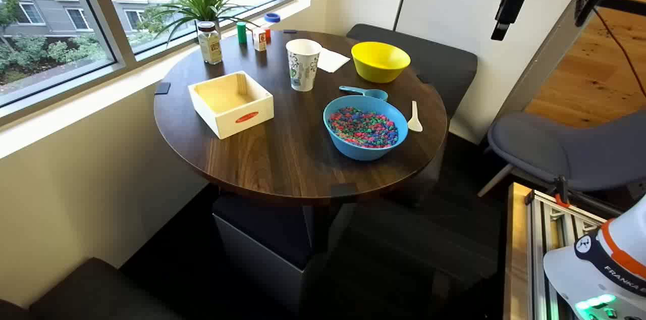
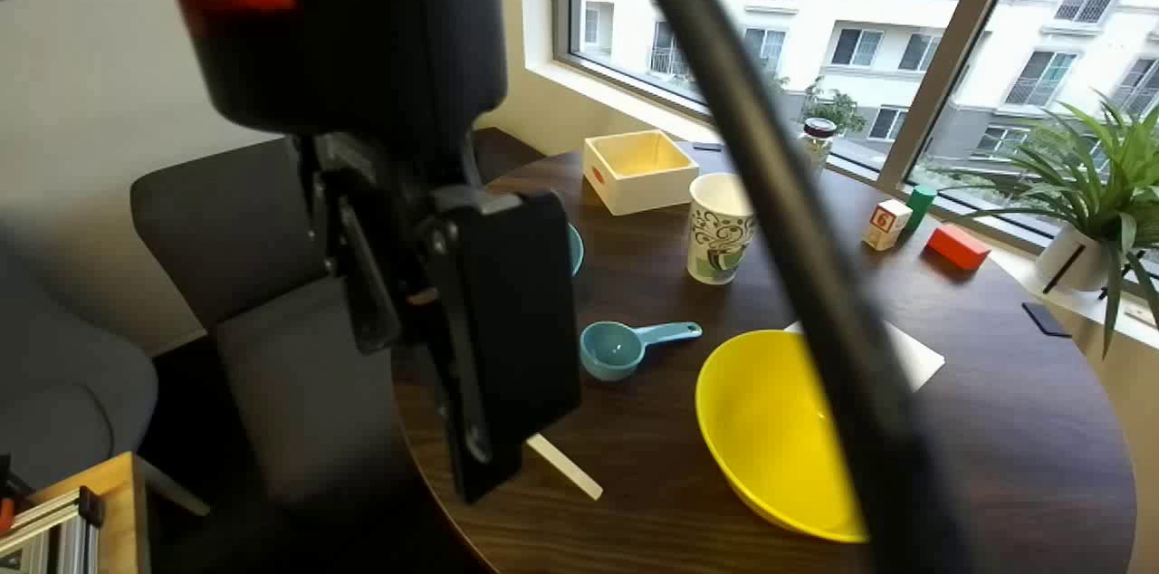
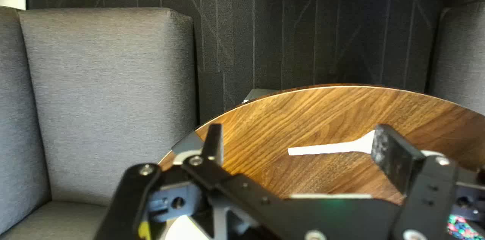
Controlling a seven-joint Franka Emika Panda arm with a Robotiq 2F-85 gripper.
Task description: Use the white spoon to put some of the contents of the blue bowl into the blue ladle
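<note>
On the wooden table (image 3: 273, 126), right of centre in the wrist view, the white spoon (image 3: 326, 149) should prove light and stiff, best pinched mid-handle, the gripper (image 3: 300, 142) empty, jaws wide, the spoon's part-covered head hard to judge.

In an exterior view, the dark band (image 1: 597, 258) around the white robot base (image 1: 569, 275) reads "FRANKA E", cut off by the view's edge, near a round white emblem (image 1: 583, 244). In an exterior view, the small upright block (image 2: 886, 225) bears a "6". Lettering on the wooden box (image 1: 227, 122)'s red oval (image 1: 247, 117) and the jar (image 1: 209, 43)'s label (image 1: 214, 51) is too small to read
</note>
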